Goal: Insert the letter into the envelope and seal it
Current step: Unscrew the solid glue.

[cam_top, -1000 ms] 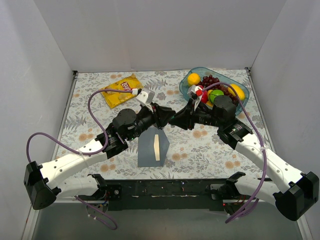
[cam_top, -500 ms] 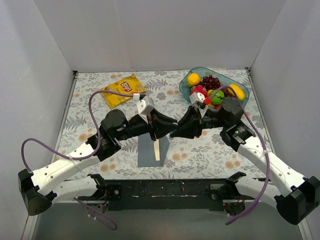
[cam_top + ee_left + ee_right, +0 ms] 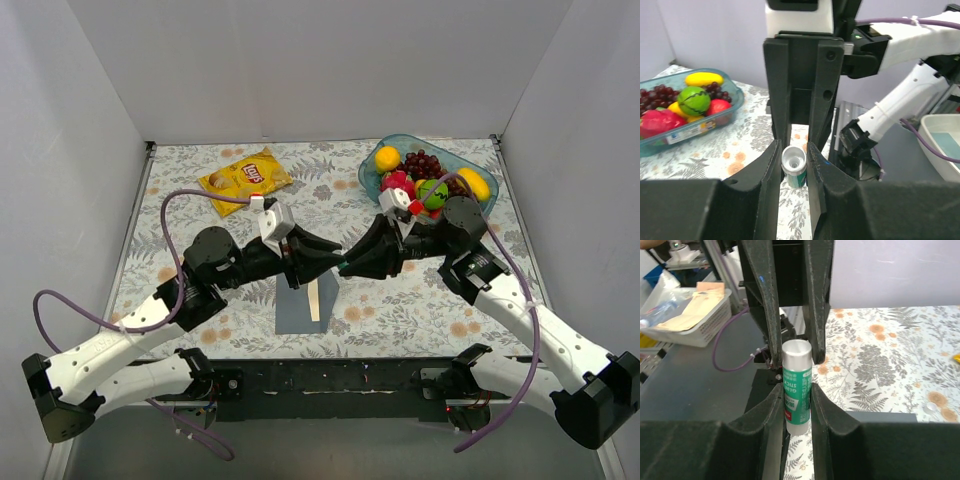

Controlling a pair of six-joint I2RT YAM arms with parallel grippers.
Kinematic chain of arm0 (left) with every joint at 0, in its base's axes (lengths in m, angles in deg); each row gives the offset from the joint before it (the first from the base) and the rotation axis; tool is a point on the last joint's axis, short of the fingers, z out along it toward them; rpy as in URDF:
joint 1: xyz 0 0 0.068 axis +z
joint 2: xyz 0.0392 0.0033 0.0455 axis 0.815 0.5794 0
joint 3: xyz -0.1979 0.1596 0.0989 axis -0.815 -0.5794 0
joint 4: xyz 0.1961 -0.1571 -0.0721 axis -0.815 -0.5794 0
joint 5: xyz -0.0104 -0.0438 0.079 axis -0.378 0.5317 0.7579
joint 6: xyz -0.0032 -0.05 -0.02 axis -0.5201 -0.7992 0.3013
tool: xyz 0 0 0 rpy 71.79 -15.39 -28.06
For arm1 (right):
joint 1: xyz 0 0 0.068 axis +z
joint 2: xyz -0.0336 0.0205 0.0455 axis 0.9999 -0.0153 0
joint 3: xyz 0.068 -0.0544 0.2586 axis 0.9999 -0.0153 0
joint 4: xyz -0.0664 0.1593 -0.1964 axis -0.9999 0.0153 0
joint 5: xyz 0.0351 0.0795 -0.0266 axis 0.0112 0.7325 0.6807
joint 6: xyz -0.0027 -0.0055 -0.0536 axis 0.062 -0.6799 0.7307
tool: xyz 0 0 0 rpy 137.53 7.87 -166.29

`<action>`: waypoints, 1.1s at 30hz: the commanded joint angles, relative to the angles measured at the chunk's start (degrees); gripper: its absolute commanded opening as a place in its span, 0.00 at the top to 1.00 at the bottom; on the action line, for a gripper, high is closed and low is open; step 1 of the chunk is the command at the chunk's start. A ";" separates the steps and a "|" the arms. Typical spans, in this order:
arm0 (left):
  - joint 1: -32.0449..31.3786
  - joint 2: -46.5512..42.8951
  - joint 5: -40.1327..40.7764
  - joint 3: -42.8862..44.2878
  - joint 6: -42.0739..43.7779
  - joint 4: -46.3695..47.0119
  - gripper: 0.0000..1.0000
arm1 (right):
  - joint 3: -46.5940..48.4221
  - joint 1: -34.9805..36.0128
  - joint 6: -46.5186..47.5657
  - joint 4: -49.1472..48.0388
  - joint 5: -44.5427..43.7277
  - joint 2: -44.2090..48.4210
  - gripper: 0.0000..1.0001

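From above, the left gripper (image 3: 333, 262) and right gripper (image 3: 350, 265) meet tip to tip high above the table, by the far right corner of the envelope (image 3: 293, 312). It lies at the table's (image 3: 430, 300) near edge, long axis running away from that edge, with the letter (image 3: 314, 298) showing as a cream strip. The left wrist view shows a glue stick (image 3: 793, 166) end-on, pinched narrowly. The right wrist view alone shows its length, body clamped in the right jaws.

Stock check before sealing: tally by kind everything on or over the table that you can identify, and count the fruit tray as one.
envelope: 1
letter: 1
glue stick: 1
crisp bag: 1
fruit tray: 1
Total: 5
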 commanded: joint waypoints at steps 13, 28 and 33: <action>1.02 -0.96 36.14 -1.37 -9.16 4.55 0.16 | 4.57 -0.15 1.02 8.81 -22.57 -1.76 0.99; 1.02 7.41 30.79 2.60 -11.97 1.20 0.41 | 4.14 -0.15 -0.39 8.81 -26.80 -1.94 0.99; 1.02 7.49 29.56 2.42 -12.50 1.72 0.60 | 4.05 -0.15 -0.57 8.55 -27.06 -2.03 0.99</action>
